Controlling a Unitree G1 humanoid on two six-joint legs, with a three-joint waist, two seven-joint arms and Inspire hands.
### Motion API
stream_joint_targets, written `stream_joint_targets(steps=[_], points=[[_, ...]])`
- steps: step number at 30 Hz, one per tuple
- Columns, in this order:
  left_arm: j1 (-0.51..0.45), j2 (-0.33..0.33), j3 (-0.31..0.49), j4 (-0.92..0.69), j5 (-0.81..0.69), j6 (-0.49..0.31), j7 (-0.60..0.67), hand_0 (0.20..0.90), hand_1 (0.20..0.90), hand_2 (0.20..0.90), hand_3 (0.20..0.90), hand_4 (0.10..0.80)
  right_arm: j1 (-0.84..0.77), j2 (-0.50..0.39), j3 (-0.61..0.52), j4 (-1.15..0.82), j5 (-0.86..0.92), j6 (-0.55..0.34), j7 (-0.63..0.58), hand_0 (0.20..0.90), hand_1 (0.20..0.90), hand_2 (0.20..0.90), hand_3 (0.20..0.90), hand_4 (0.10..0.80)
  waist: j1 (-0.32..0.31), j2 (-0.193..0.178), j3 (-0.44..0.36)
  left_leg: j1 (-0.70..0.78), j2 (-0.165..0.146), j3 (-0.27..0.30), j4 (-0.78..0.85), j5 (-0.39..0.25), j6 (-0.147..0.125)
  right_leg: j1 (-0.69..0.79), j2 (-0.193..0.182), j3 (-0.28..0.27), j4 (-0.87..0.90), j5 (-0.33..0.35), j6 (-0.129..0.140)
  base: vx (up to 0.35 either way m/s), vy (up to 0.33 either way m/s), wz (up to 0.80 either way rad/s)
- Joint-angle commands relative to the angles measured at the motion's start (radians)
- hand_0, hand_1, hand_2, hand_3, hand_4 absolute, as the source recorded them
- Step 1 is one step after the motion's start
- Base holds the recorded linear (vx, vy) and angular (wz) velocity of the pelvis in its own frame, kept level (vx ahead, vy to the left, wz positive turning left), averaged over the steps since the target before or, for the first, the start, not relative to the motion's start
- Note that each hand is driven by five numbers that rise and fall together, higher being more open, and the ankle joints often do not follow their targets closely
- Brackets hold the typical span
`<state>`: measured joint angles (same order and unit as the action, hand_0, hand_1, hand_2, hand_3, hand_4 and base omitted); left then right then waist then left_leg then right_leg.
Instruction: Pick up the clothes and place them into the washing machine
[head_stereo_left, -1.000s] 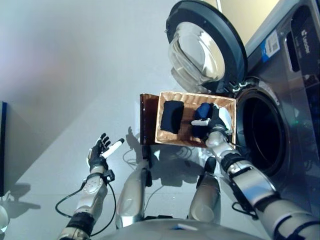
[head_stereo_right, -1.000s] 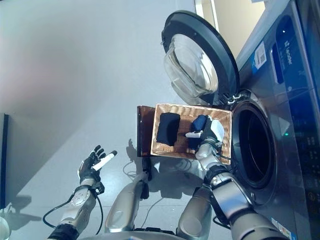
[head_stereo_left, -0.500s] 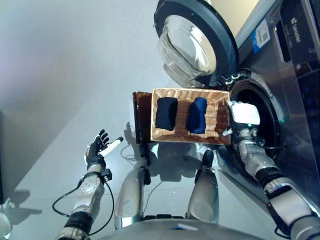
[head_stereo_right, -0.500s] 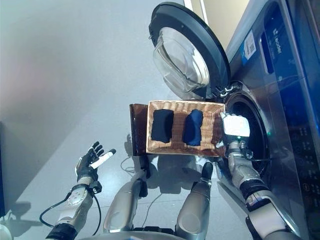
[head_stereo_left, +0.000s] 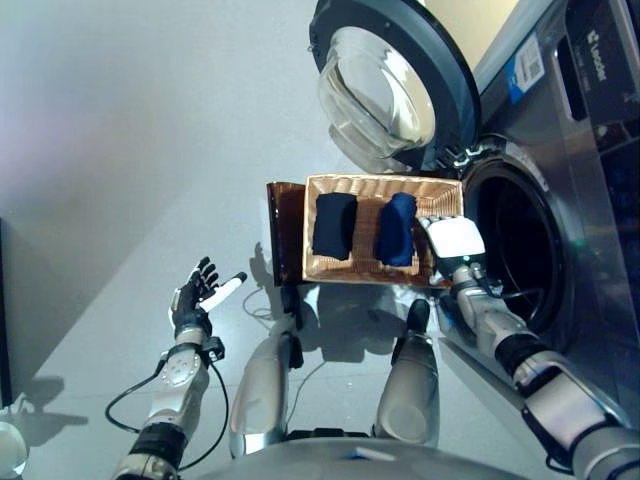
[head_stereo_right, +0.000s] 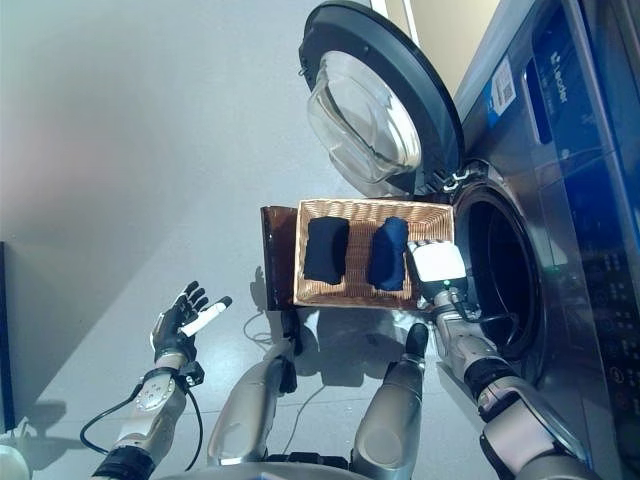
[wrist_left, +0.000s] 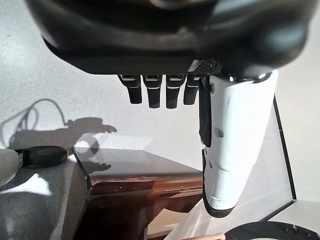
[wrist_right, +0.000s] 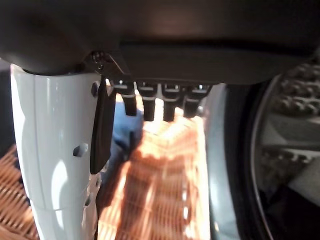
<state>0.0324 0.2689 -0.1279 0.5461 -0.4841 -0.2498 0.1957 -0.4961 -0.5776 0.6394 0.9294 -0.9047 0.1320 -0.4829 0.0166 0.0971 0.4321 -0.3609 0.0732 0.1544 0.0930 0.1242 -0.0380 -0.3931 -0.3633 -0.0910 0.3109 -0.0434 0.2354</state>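
A wicker basket (head_stereo_left: 440, 190) sits on a dark brown stand (head_stereo_left: 284, 232) in front of the washing machine (head_stereo_left: 580, 170). Two dark blue folded clothes lie inside it, side by side and apart: the left garment (head_stereo_left: 333, 225) and the right garment (head_stereo_left: 396, 229). Both remain in the basket; neither is held.

The washing machine door (head_stereo_left: 395, 85) stands swung open above the basket, its glass bowl facing outward. The drum opening (head_stereo_left: 522, 260) is dark, and its contents cannot be made out. The machine's body is cut off at the picture's right edge.

The right robot hand (head_stereo_left: 455, 240) hovers over the basket's right end, between the right garment and the drum opening. From the head views its white back shows, with the finger knuckles along its far edge. The right wrist view shows the fingers (wrist_right: 149, 102) extended and relaxed with nothing between them and the white-covered thumb, above the wicker weave and the blue cloth (wrist_right: 124, 127). Whether the fingertips touch the cloth cannot be told.

The left robot hand (head_stereo_left: 198, 295) is held over the grey floor (head_stereo_left: 120, 150), well apart from the basket, fingers spread and empty. Its wrist view confirms straight fingers (wrist_left: 153, 95).
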Motion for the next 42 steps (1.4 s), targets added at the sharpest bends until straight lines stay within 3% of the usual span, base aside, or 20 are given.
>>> stream_joint_targets(steps=[1,24,37,42], points=[[0.01,0.059,0.033,-0.051,-0.003,-0.102,-0.004,0.9,0.9,0.9,0.9,0.8,-0.114,-0.015,0.032,0.007,-0.058,0.026,-0.042,0.9,0.9,0.9,0.9,0.8,0.02,-0.025,-0.023,-0.018,0.049,-0.049,0.171,-0.137,-0.096,-0.044,-0.016,0.014,-0.048,0.164,-0.038,0.0,0.0,0.0],[0.015,0.067,0.022,-0.065,-0.029,-0.112,-0.017,0.9,0.9,0.9,0.9,0.8,-0.209,-0.021,0.114,-0.004,-0.124,0.036,-0.07,0.9,0.9,0.9,0.9,0.8,0.047,-0.027,-0.046,-0.031,0.048,-0.059,0.149,-0.116,-0.097,-0.061,-0.014,0.007,-0.037,0.162,-0.038,0.003,-0.001,0.01],[0.026,0.093,0.002,-0.078,-0.053,-0.116,-0.028,0.9,0.9,0.9,0.9,0.8,-0.316,-0.089,0.195,0.033,-0.164,0.051,-0.058,0.9,0.9,0.9,0.9,0.8,0.071,-0.024,-0.04,-0.033,0.046,-0.06,0.058,-0.064,-0.104,-0.084,-0.007,-0.014,-0.062,0.167,-0.031,0.005,0.0,0.0],[0.031,0.091,0.004,-0.114,-0.075,-0.124,-0.02,0.9,0.9,0.9,0.9,0.8,-0.333,-0.1,0.184,0.032,-0.152,0.066,-0.067,0.9,0.9,0.9,0.9,0.8,0.078,-0.027,-0.026,-0.063,0.052,-0.075,0.101,-0.079,-0.096,-0.112,-0.002,-0.01,-0.016,0.152,-0.039,-0.004,-0.002,0.01]])
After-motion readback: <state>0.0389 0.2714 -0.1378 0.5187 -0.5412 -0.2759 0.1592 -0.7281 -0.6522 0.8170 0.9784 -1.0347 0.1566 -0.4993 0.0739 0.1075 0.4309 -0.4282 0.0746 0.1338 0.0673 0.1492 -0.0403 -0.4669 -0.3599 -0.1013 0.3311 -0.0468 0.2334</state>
